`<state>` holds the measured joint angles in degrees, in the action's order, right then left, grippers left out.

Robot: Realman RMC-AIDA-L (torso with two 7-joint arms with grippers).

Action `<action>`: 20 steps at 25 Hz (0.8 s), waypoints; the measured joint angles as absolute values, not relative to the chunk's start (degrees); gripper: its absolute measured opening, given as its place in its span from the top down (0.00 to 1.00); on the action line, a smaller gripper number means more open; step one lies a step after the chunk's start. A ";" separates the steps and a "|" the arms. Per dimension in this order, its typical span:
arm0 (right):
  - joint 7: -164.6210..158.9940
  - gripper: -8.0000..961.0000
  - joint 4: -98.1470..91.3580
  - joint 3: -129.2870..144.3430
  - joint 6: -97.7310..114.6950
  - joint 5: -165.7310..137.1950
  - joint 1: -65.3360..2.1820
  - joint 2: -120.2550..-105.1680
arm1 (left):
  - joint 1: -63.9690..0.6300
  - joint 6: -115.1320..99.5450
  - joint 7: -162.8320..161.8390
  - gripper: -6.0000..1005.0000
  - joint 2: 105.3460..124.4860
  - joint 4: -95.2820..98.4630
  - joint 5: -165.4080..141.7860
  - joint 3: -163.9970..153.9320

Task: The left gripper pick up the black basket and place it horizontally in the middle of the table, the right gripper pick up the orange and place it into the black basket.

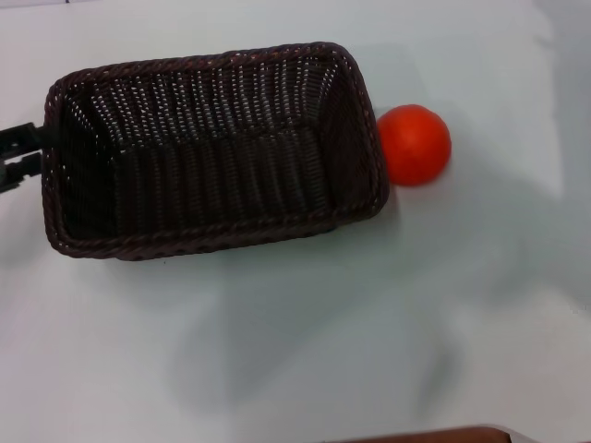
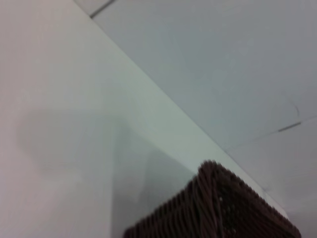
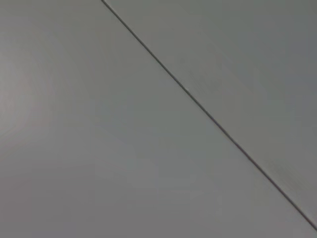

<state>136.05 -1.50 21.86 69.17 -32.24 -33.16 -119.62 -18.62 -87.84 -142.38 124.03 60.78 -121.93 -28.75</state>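
Observation:
The black basket [image 1: 212, 148] lies lengthwise across the left and middle of the head view, open side up and empty. A faint shadow spreads on the table [image 1: 277, 369] in front of it, and the basket rests on the tabletop. My left gripper [image 1: 20, 155] is at the basket's left short rim and is opening to let it go. A corner of the basket's rim also shows in the left wrist view [image 2: 218, 208]. The orange [image 1: 414, 145] rests on the table just right of the basket's right end. My right gripper is out of view.
A brown edge [image 1: 434, 434] shows at the bottom of the head view. The right wrist view shows only a grey surface crossed by a thin dark seam [image 3: 208, 114]. The table's far edge [image 2: 163, 114] runs through the left wrist view.

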 joint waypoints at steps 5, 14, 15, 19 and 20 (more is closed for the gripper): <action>135.65 0.39 -3.56 26.54 68.96 -32.75 -32.99 -119.61 | -19.41 -86.74 -134.66 0.41 123.56 61.20 -120.97 -23.24; 112.13 0.40 -21.55 43.29 69.95 -45.45 -28.07 -115.79 | -18.29 -84.76 -101.43 0.41 124.14 51.56 -93.39 -18.18; 108.64 0.40 -24.14 44.10 70.74 -49.61 -27.64 -114.83 | -18.21 -85.22 -98.22 0.41 124.19 49.85 -90.76 -18.17; 96.56 0.40 -36.71 45.59 73.07 -68.81 -26.85 -111.86 | -18.41 -89.64 -79.60 0.41 124.12 39.88 -80.10 -18.14; 93.87 0.40 -39.04 45.52 73.27 -73.41 -26.89 -111.45 | -18.41 -89.64 -79.60 0.41 124.12 39.88 -80.10 -18.14</action>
